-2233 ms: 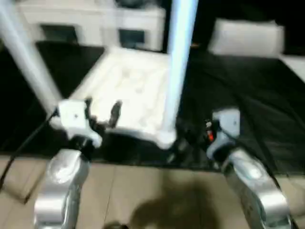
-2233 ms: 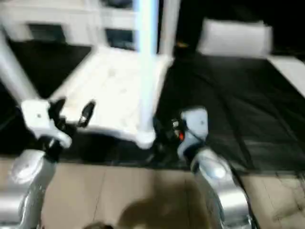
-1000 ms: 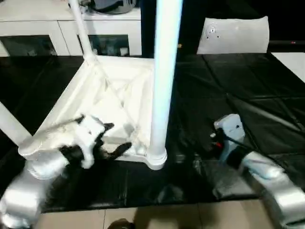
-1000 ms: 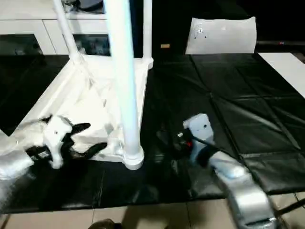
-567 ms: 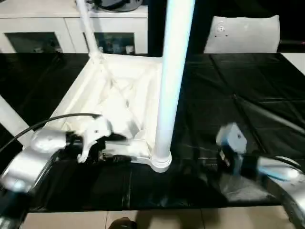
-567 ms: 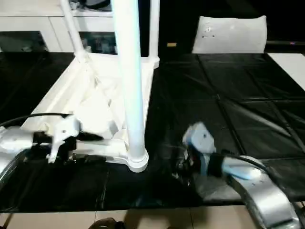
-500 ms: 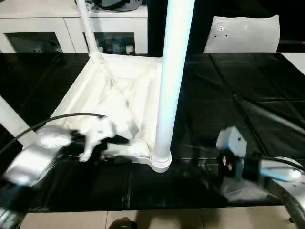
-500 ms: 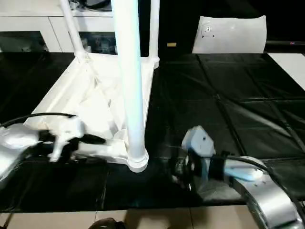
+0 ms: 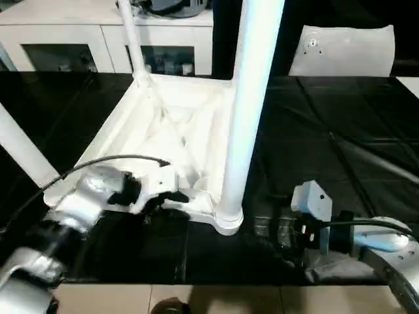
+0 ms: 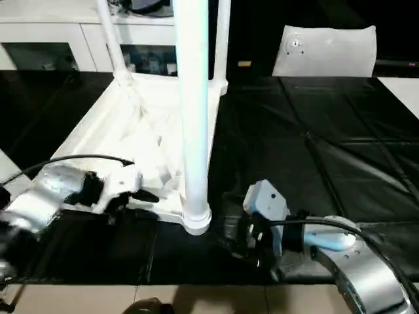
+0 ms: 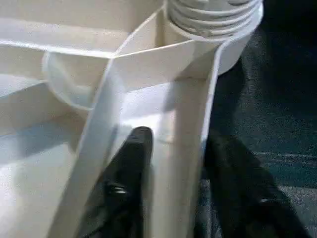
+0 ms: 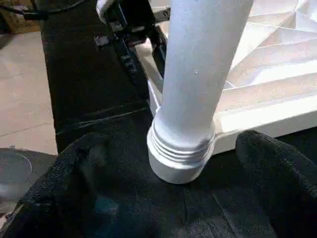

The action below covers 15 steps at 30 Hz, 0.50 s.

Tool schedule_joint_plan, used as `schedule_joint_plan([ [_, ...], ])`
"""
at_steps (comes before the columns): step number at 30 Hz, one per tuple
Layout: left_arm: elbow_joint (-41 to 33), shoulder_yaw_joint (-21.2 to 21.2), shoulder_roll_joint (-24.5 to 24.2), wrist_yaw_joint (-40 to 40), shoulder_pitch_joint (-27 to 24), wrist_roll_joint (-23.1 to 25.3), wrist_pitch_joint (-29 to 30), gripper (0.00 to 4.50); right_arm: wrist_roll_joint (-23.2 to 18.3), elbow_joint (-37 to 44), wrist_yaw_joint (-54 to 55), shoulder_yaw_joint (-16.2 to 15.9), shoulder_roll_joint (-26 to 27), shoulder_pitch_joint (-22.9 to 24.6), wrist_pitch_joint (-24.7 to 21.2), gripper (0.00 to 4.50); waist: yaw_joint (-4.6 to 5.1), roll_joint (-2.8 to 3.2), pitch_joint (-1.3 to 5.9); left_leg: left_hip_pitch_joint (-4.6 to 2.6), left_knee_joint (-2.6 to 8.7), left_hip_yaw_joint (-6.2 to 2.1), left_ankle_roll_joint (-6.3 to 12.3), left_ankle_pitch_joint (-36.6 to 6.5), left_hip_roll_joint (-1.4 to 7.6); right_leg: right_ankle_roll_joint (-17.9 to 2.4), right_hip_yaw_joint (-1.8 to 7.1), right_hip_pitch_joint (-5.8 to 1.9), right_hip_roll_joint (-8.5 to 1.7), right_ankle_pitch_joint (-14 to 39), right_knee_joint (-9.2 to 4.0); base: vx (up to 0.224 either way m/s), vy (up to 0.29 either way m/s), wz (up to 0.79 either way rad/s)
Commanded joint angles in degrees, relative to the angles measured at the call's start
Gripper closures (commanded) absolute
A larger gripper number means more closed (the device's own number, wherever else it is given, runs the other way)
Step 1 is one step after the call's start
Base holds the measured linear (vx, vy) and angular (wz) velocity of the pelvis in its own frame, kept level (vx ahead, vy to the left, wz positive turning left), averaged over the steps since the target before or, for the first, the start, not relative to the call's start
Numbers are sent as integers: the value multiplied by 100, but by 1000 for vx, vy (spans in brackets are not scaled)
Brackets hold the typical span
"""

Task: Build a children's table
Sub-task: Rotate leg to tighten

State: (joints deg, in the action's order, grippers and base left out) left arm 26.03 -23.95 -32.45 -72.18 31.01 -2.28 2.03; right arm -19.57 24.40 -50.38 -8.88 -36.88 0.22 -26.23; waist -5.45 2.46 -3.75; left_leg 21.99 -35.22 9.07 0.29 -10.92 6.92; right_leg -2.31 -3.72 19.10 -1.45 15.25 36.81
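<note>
The children's table lies upside down on the black mat, its ribbed top (image 9: 163, 131) facing up. Legs stand in its corner sockets: a near leg (image 9: 245, 118), a far one (image 9: 131, 39) and one at the left (image 9: 23, 150). My left gripper (image 9: 173, 196) is at the top's near rim, just left of the near leg. In the left wrist view it (image 11: 173, 163) straddles the rim wall, one finger (image 11: 129, 183) inside and the other outside, the inside one clear of it. My right gripper (image 10: 232, 239) is low on the mat to the right of the near leg's base (image 12: 181, 158), open, with a finger on either side.
A white cabinet (image 9: 78, 39) with dark glass fronts stands behind the table. A white flat panel (image 9: 344, 49) leans at the back right. Creased black mat (image 9: 340, 144) stretches to the right. Tan floor (image 9: 216, 301) begins at the mat's near edge. A black cable (image 9: 98, 160) arcs over my left wrist.
My left gripper has swung in onto the top's near rim and its fingers have narrowed around it. The right gripper has moved left toward the near leg's base.
</note>
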Motion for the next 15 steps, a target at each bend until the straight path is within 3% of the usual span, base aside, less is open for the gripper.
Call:
schedule_joint_plan([
  [1,88,-5,28,34,152,89,-102,295,34,119,8,2,-37,35,28,0,-15,45,348,-148,474,-353,131,-1314,778,-1197,468,-106,-968,280,-511,0,0,0],
  [2,145,-21,55,1,179,96,-139,322,32,128,14,2,-40,45,27,0,-20,43,345,-141,474,-355,127,-1327,781,-1196,471,-112,-973,332,-520,0,0,0],
  [11,694,-31,273,-305,394,100,-458,381,32,160,43,17,-58,116,49,0,-61,53,350,-157,490,-361,92,-1438,799,-1137,478,-84,-979,651,-535,0,0,0],
  [13,704,-25,286,-337,395,79,-454,420,31,166,44,18,-61,124,52,0,-76,54,349,-146,478,-357,100,-1393,791,-1137,482,-87,-993,684,-542,0,0,0],
  [15,766,-2,334,-451,400,19,-432,429,20,165,37,25,-68,129,55,0,-82,51,351,-137,481,-355,129,-1335,788,-1104,477,-91,-987,695,-552,0,0,0],
])
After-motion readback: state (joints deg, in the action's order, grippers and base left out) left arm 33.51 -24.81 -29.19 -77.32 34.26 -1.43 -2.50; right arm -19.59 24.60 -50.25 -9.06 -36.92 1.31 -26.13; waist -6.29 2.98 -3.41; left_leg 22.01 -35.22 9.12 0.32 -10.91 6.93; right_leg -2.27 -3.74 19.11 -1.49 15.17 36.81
